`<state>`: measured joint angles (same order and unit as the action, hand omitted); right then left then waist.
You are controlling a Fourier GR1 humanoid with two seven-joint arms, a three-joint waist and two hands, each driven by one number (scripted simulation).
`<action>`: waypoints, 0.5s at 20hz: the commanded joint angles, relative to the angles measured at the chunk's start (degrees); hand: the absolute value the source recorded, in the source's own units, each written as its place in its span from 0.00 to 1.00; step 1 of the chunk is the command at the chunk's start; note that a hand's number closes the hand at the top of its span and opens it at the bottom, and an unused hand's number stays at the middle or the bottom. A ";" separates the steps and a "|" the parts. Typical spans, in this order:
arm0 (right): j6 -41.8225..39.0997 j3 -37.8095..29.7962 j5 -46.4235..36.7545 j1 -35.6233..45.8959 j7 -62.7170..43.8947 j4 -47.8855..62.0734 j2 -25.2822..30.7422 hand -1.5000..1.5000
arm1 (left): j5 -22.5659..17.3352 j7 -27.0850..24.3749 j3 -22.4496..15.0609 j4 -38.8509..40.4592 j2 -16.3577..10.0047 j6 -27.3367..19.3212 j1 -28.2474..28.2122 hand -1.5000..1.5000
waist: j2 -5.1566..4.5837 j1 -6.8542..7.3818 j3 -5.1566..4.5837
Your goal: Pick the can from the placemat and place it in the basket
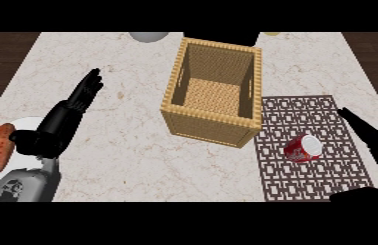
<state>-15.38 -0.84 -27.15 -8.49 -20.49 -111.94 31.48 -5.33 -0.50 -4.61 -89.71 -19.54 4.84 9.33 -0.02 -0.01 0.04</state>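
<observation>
No readable text, numbers or brand anywhere. The can (pixel 303 149), just left of the right hand (pixel 360 128), has white marks on its red side, but they are too blurred to read as letters.
</observation>
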 commanded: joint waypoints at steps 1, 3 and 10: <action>2.44 0.63 -5.97 1.91 4.92 6.33 -3.50 0.00 | 1.82 0.75 0.44 -1.66 1.76 0.38 -0.75 0.50 | 0.03 0.04 -0.03; -0.48 -0.84 -5.86 1.04 4.23 2.98 -4.46 0.00 | 2.98 0.04 1.69 -1.59 2.29 1.73 -0.97 0.50 | 0.05 -0.10 -0.04; -0.27 1.76 -7.27 4.53 4.06 3.08 -9.95 0.00 | 4.43 -1.14 2.64 2.68 4.33 2.61 1.51 0.50 | 0.01 -0.08 -0.05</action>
<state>-16.49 -1.40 -31.98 -5.55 -16.09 -108.95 25.30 -1.79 0.38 -2.84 -89.51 -16.14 6.38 9.93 0.02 -0.12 0.00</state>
